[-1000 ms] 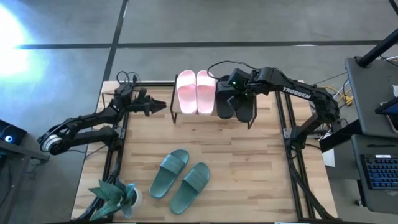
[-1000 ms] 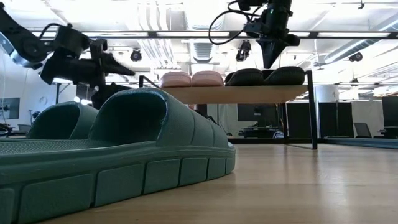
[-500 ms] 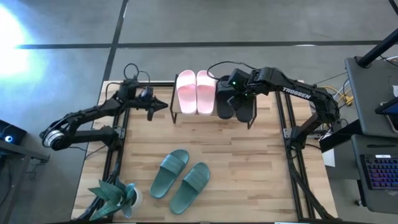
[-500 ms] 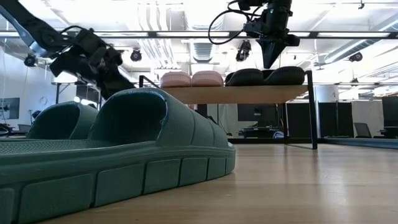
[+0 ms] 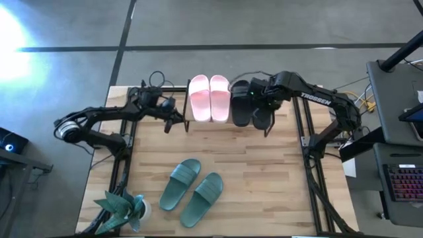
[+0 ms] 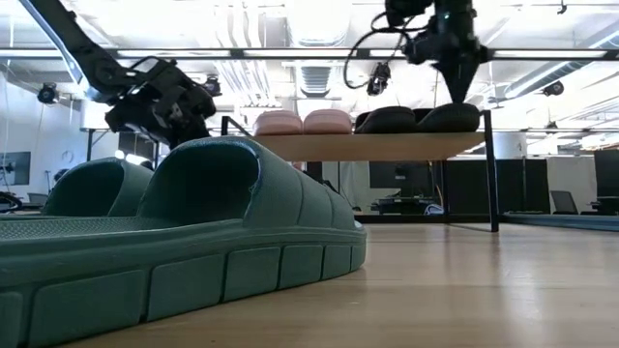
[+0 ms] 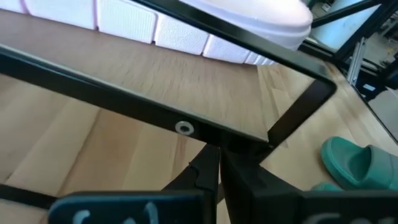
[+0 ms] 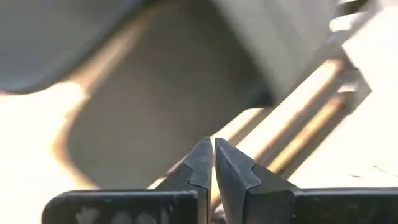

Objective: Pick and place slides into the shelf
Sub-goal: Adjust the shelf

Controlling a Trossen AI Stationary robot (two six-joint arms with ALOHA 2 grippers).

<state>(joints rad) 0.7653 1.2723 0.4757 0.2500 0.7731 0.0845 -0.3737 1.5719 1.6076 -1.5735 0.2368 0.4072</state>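
The shelf (image 5: pixel 225 121) stands at the table's far middle on thin black legs. On its plank rest two pink slides (image 5: pixel 209 98) and two black slides (image 5: pixel 241 114). Two green slides (image 5: pixel 192 190) lie soles down on the table near the front. My left gripper (image 7: pixel 217 158) is shut at the shelf's left near corner (image 5: pixel 185 122). My right gripper (image 6: pixel 457 95) is shut and points down over the right-hand black slide (image 6: pixel 447 118). My left gripper's shut fingertips (image 7: pixel 210 163) meet the underside of the shelf's black frame bar (image 7: pixel 186 127), close to its left near corner. They come from the table's left, slanting slightly down. My right gripper's tips stand at the top of the right-hand black slide; whether they touch it I cannot tell.
A small potted plant (image 5: pixel 122 208) stands at the table's near left corner. Black frame rails (image 5: pixel 310 178) run along both sides of the table. A keyboard and equipment (image 5: pixel 403 178) sit beyond the right edge. Bare wood lies between the shelf and the green slides.
My left gripper has shut, tipped downward and gone toward the table's right edge, up to the shelf's left corner. My right gripper has moved right from between the black slides to over the right-hand one. The shelf with its slides has slid slightly right.
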